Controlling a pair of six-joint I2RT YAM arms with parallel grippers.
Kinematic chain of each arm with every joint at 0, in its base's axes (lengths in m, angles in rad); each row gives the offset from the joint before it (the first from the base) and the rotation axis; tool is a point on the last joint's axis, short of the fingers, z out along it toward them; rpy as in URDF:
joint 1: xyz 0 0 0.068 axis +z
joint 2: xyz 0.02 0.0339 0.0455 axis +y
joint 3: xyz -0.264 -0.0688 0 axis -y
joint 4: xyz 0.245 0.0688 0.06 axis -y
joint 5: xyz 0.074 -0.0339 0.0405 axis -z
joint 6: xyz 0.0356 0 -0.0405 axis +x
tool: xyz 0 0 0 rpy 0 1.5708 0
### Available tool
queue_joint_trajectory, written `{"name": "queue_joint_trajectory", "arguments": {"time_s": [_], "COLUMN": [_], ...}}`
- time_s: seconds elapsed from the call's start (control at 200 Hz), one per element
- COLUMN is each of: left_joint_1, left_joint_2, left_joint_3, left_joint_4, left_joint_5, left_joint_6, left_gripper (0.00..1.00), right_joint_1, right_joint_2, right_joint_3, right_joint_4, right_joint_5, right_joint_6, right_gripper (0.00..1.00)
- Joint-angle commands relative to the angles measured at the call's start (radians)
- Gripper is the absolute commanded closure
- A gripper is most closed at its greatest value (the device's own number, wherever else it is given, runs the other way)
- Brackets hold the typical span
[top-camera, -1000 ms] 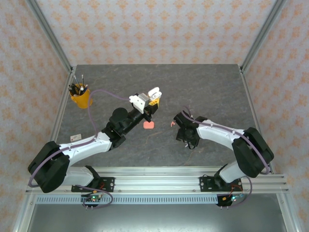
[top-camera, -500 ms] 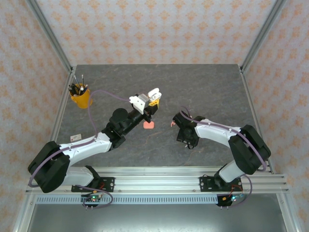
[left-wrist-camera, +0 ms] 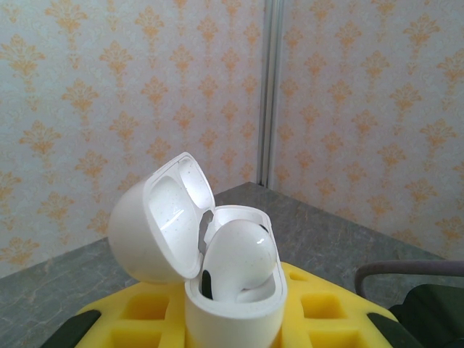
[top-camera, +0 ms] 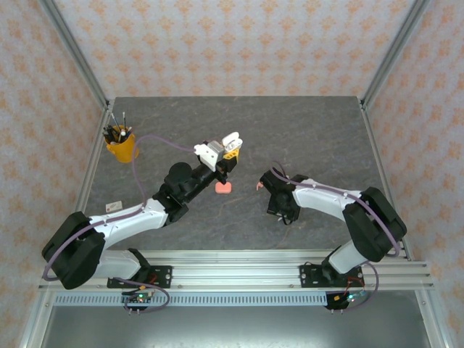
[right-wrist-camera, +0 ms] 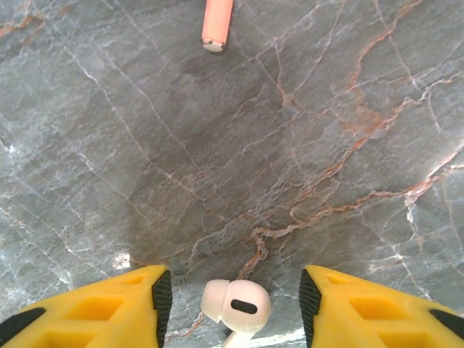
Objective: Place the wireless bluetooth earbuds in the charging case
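Observation:
My left gripper (top-camera: 229, 147) is raised above the table and shut on a white charging case (left-wrist-camera: 232, 304). The case's lid (left-wrist-camera: 156, 221) is flipped open, and one white earbud (left-wrist-camera: 239, 254) sits inside it. My right gripper (right-wrist-camera: 232, 297) points down at the table, open. A second white earbud (right-wrist-camera: 236, 307) lies on the marble between its yellow fingers (right-wrist-camera: 130, 301), touching neither. The stem of a coral-pink earbud (right-wrist-camera: 217, 25) lies farther ahead; the top view shows this pink earbud (top-camera: 258, 185) just left of the right gripper (top-camera: 278, 197).
A coral-pink case (top-camera: 224, 187) lies on the table (top-camera: 312, 138) below the left gripper. A yellow cup of pens (top-camera: 121, 145) stands at the far left edge. Metal frame posts border the table on both sides.
The right arm's elbow has shifted slightly left while its gripper stays low over the same spot. The left arm and its case have not moved.

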Motion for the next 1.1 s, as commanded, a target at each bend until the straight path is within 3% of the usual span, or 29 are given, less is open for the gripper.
{"name": "queue_joint_trajectory", "arguments": {"time_s": [0.0,0.881,1.091], "left_joint_1": [-0.003,-0.005,-0.004], "left_joint_2": [0.007,0.011,0.009], "left_joint_3": [-0.001,0.006,0.009], "left_joint_4": [0.068,0.068,0.065], "left_joint_5": [-0.013,-0.009,-0.009], "left_joint_6": [0.003,-0.004,-0.006], "left_gripper": [1.00,1.00,1.00], "right_joint_1": [0.004,0.004,0.004], "right_joint_2": [0.010,-0.011,-0.038], "right_joint_3": [-0.018,-0.043,-0.051], "right_joint_4": [-0.030,-0.015,-0.018], "right_joint_5": [0.034,0.028,0.030], "right_joint_6": [-0.009,-0.004,-0.003], "right_gripper": [0.50,0.72,0.73]}}
